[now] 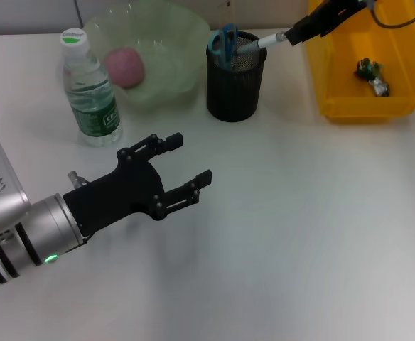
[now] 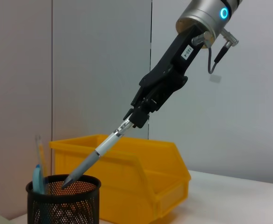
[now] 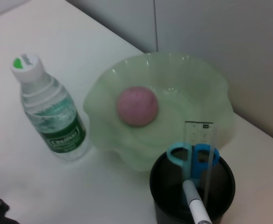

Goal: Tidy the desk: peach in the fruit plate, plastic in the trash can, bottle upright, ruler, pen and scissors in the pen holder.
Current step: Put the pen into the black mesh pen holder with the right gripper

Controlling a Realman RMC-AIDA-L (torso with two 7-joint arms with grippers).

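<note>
My right gripper (image 1: 296,32) (image 2: 136,115) is shut on the upper end of a white-and-grey pen (image 1: 261,44) (image 2: 95,155). The pen slants down with its tip inside the mouth of the black mesh pen holder (image 1: 234,85) (image 2: 64,200). Blue-handled scissors (image 1: 223,41) (image 3: 192,155) and a clear ruler (image 3: 201,135) stand in the holder. The pink peach (image 1: 124,67) (image 3: 137,106) lies in the green fruit plate (image 1: 172,32). The bottle (image 1: 90,92) stands upright beside the plate. Crumpled plastic (image 1: 372,77) lies in the yellow trash can (image 1: 364,106). My left gripper (image 1: 187,160) hovers open over the table.
The bottle, plate, holder and yellow bin line the back of the white table (image 1: 300,227). A grey wall stands right behind them. The left arm reaches in from the near left corner.
</note>
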